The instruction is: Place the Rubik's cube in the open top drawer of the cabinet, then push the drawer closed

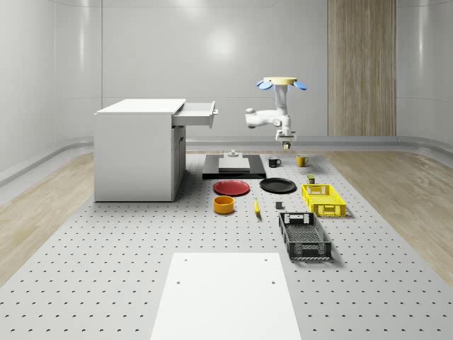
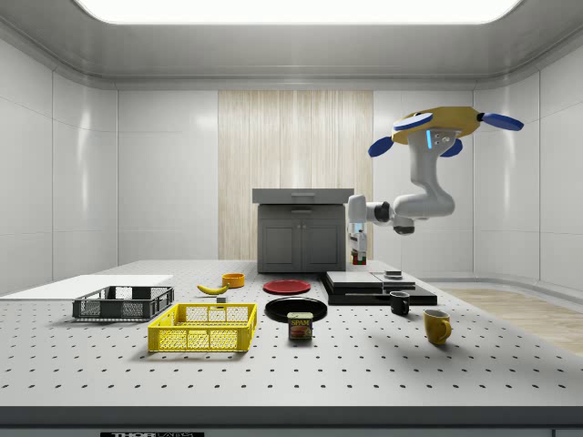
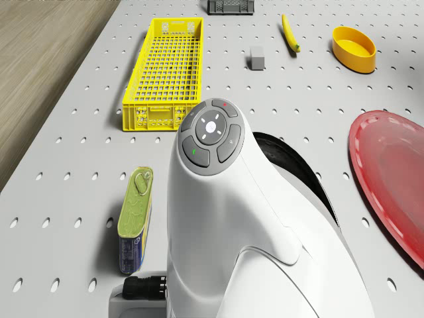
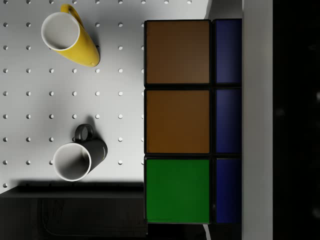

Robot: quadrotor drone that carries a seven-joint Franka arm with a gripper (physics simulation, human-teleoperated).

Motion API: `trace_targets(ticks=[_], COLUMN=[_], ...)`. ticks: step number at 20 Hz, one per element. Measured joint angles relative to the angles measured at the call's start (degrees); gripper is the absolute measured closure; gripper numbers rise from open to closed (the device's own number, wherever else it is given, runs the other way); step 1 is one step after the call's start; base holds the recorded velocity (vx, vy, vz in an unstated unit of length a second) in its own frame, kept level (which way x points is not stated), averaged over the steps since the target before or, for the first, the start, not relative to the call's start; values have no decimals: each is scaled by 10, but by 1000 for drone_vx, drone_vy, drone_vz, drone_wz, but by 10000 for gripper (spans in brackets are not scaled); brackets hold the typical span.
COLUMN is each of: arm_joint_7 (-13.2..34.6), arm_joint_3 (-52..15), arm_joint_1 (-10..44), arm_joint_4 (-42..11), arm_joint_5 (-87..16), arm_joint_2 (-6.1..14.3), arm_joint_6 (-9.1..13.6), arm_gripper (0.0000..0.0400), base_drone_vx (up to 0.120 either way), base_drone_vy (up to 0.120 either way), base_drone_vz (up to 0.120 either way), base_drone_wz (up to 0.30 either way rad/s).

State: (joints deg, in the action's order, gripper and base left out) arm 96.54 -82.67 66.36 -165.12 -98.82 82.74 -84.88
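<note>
Closest to where I stand lies a flat white sheet (image 1: pixel 226 294) on the pegboard table (image 1: pixel 106 262), and just past it a black crate (image 1: pixel 305 235) with a yellow crate (image 1: pixel 323 199) behind it. An orange bowl (image 1: pixel 224 205) and a banana (image 1: pixel 256 206) sit toward the middle, then a red plate (image 1: pixel 231 187) and a black plate (image 1: pixel 277 185) side by side. Further back a black slab (image 1: pixel 233 166) carries a pale block, with a black mug (image 4: pixel 80 155) and a yellow mug (image 4: pixel 70 35) just off the whole-scene view's right of it — the yellow one standing upright. The drone (image 1: pixel 281 83) hovers over that far right part of the table, above the mugs, its white arm (image 2: pixel 421 196) bent down and sideways. The gripper (image 2: pixel 359 244) hangs in the air above the slab's edge, its fingers closed on the Rubik's cube (image 4: pixel 192 120), whose brown, green and blue tiles show in the wrist view. Off at the whole-scene view's left stands the white cabinet (image 1: pixel 138 152), its top drawer (image 1: pixel 197 115) pulled out — well apart from the cube.
</note>
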Motion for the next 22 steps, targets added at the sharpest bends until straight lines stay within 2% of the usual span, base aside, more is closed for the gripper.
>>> trace_targets(ticks=[22], arm_joint_7=[4], arm_joint_3=[-5], arm_joint_1=[4], arm_joint_4=[1], arm_joint_5=[13], arm_joint_2=[32], arm_joint_6=[-30], arm_gripper=[75], base_drone_vx=[0], base_drone_vy=[-120], base_drone_vz=[120], base_drone_wz=[0])
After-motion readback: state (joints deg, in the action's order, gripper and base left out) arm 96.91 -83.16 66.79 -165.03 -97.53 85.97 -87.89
